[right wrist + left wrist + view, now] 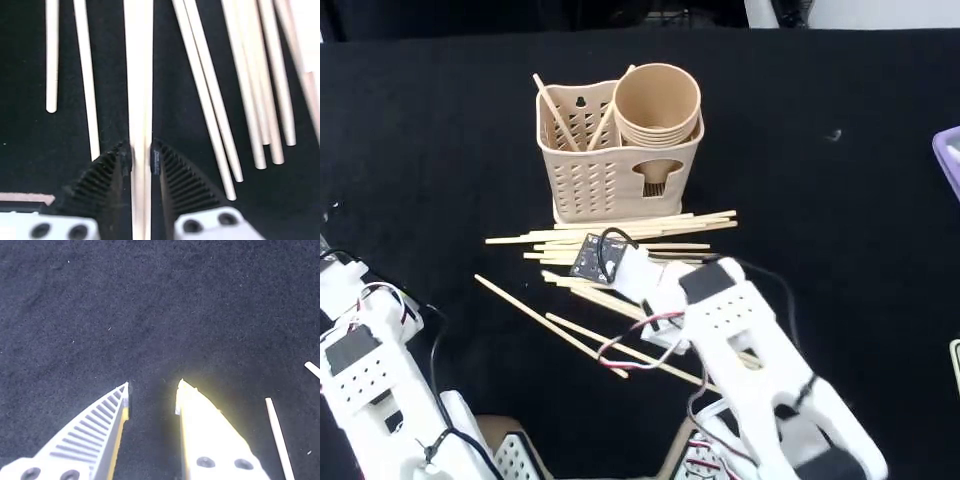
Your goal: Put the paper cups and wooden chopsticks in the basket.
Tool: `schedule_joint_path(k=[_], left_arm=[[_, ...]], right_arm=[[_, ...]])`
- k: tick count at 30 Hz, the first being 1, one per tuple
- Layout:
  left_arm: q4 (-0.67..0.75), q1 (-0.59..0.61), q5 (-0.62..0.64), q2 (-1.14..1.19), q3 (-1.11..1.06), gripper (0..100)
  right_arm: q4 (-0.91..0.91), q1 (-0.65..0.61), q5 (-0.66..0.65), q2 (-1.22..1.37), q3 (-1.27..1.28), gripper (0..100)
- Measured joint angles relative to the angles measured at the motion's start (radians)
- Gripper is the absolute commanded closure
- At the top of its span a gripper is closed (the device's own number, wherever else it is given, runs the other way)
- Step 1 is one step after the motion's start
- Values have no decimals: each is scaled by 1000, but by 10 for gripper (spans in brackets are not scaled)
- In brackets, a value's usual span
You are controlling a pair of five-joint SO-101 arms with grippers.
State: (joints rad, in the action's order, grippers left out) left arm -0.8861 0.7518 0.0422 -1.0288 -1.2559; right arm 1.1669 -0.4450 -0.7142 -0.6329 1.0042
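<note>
Jaws on the right gripper are nearly closed and pinch two chopsticks that lie side by side on the black table. More sticks lie on both sides of them. From up high you cannot see that pinch, because the right arm and its camera cover it. What you do see from there is the loose pile on the table, just in front of the basket. The basket stands in the middle, toward the table's far edge. Stacked cups sit in its right part. A few sticks lean in its left part. The left arm is at the near left corner. The left gripper has its jaws a little apart and holds nothing, with two stick ends close by.
</note>
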Motion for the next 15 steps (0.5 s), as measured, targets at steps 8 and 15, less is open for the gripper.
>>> schedule_joint_path(k=[8, 15], left_arm=[[0, 0, 0, 0, 0, 837], [0, 0, 0, 0, 0, 837]], right_arm=[[121, 0, 5, -391, -64, 988], [115, -75, 163, -526, -265, 988]])
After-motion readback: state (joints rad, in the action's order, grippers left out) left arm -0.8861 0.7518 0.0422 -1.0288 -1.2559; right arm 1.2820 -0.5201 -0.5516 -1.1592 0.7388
